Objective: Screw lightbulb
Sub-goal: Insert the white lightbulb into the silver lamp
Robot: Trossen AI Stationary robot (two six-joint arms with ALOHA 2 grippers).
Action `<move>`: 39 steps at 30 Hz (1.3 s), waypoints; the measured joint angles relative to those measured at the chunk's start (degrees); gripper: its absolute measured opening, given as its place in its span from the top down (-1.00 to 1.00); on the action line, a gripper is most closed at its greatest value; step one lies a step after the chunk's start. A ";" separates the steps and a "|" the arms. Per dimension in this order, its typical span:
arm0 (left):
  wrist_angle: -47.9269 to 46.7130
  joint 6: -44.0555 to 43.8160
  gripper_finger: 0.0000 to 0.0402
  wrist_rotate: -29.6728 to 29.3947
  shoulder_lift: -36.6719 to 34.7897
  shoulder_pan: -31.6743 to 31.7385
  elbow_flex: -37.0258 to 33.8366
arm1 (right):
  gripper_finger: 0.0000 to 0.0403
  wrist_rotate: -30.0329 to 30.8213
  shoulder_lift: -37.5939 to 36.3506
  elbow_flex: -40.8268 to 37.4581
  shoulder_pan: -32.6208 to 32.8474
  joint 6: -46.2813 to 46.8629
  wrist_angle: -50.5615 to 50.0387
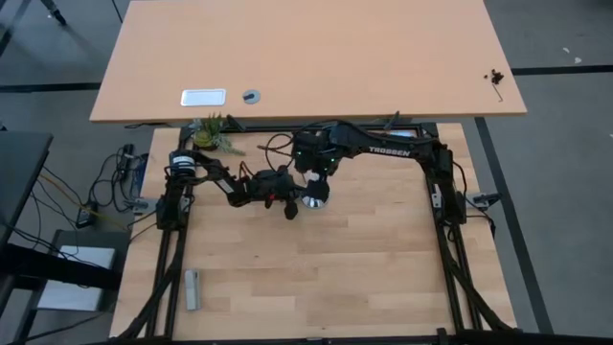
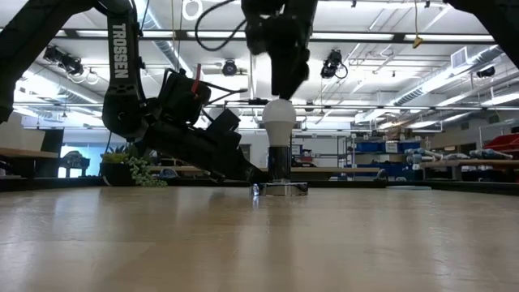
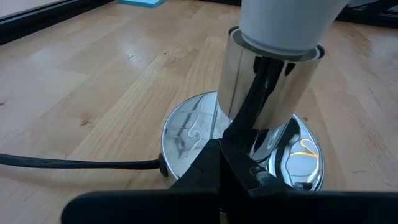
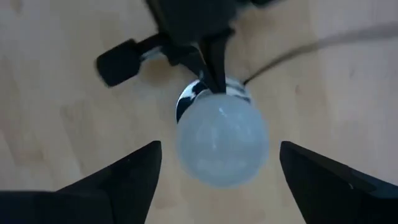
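At the table's left edge a small grey block (image 1: 192, 289) lies alone, well apart from the work, and a little green plant (image 1: 211, 132) sits at the far left corner. From there the left arm reaches low across the wood, and its left gripper (image 3: 219, 163) is clenched tight, fingertips pressed against the foot of the shiny socket (image 3: 264, 93) — the fingers themselves are cut off at the edge of the left wrist view, so only their meeting tips show. A thin black cord (image 3: 74, 163) runs off from the socket's round base plate across the table (image 1: 364, 259).

The lightbulb (image 2: 279, 122) stands upright in the socket near the middle of the table, its narrow end sunk into the chrome collar; how far it is threaded in cannot be made out. From above it is mostly hidden under the right arm.

The right gripper (image 4: 214, 165) hangs directly over the bulb with its fingers spread wide, one on each side of the frosted dome and clear of it — released, gripping nothing. In the low view its tip is a dark shape just above the bulb's crown.
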 joint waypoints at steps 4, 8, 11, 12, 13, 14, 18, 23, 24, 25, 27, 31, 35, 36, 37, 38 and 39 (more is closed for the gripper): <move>0.00 0.00 1.00 0.00 0.02 0.00 0.00 | -0.67 0.02 0.02 1.17 0.24 -16.07 0.21; 0.00 0.00 1.00 0.00 0.02 0.00 0.00 | -0.62 0.73 0.43 1.24 0.37 -25.51 0.28; 0.00 0.05 1.00 0.00 0.01 0.00 0.00 | -0.56 0.94 0.40 -0.21 0.35 -27.56 1.46; 0.00 0.05 1.00 -0.01 0.00 0.00 0.00 | -0.55 0.98 0.38 -0.97 0.45 -28.17 2.02; 0.00 0.05 1.00 0.00 0.02 0.00 0.00 | -0.53 1.16 0.48 -1.49 0.52 -28.39 1.82; 0.00 0.05 1.00 0.00 0.02 0.00 0.00 | -0.52 1.20 0.51 -1.97 0.65 -28.45 1.62; 0.00 0.09 1.00 -0.01 0.01 0.00 0.00 | -0.47 2.22 0.36 -4.23 1.41 -30.08 3.54; -0.02 0.09 1.00 0.00 0.00 0.00 0.00 | -0.45 4.57 0.27 -4.59 1.99 -24.92 4.24; -0.02 0.09 1.00 -0.02 0.00 0.00 0.00 | -0.45 4.59 0.27 -4.61 1.95 -21.92 4.20; -0.02 0.07 1.00 -0.02 0.00 0.00 0.00 | -0.45 4.59 0.27 -4.61 1.87 -18.18 4.17; -0.02 0.09 1.00 -0.01 0.01 0.00 0.00 | -0.45 4.74 0.27 -4.61 1.51 -8.44 3.97; -0.02 0.07 1.00 -0.02 0.00 0.00 0.00 | -0.45 4.09 -0.01 -5.96 0.60 16.01 4.29; -0.02 0.07 1.00 -0.02 0.02 0.00 0.00 | -0.47 1.14 -0.01 -6.51 0.12 20.19 4.26; -0.02 0.07 1.00 -0.02 0.02 0.00 0.00 | -0.48 0.89 -0.01 -6.51 0.15 19.63 4.64; -0.02 0.07 1.00 -0.02 0.02 0.00 0.00 | -0.49 0.63 -0.03 -6.30 0.15 18.84 4.64; -0.02 0.07 1.00 -0.02 0.01 0.00 0.00 | -0.50 0.58 0.00 -5.72 0.19 17.80 4.17; -0.02 0.07 1.00 -0.01 0.00 0.00 0.00 | -0.52 0.53 0.14 -4.90 0.22 16.49 3.52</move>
